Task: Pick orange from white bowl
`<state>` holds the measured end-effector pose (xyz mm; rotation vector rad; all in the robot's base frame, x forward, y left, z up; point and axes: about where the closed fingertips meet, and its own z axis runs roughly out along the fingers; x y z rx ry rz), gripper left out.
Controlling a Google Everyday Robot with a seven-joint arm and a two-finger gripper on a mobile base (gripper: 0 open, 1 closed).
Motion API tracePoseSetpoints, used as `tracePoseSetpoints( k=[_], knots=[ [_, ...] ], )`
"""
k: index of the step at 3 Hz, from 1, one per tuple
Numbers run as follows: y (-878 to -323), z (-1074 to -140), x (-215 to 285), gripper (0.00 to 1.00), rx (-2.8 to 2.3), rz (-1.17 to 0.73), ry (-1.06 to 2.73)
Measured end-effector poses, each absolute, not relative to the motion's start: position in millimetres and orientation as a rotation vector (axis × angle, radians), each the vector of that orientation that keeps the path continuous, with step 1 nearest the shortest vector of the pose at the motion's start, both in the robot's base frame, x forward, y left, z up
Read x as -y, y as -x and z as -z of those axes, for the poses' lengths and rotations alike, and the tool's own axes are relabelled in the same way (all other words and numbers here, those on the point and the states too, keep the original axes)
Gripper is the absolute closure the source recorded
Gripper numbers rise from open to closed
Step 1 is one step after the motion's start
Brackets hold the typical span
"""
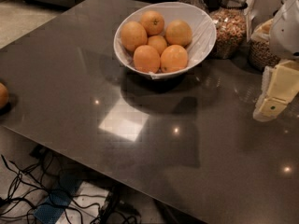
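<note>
The white bowl [205, 31] stands on the dark table at the back centre and holds several oranges. The large plain ones lie at the front right [174, 58], front left [146, 58], left [133, 35] and right [179, 32]. A smaller orange [158, 44] sits in the middle, and one with a dark stem dimple [153, 22] lies at the back. My gripper [267, 110] hangs at the right edge of the view, above the table. It is well to the right of the bowl and lower in the view, and it holds nothing.
Glass jars of grains [230, 29] stand right behind the bowl at the back right. A lone orange [2, 95] lies at the table's left edge. Cables [28, 195] lie on the floor below the table's front edge [93, 164].
</note>
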<state>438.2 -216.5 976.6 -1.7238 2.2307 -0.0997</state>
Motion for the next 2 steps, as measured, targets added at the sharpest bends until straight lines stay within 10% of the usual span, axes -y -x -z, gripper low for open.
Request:
tracePoseSetpoints(
  k=[2],
  knots=[
    [-459,-972,196,0.00,-2.155,0.075,1.694]
  ],
)
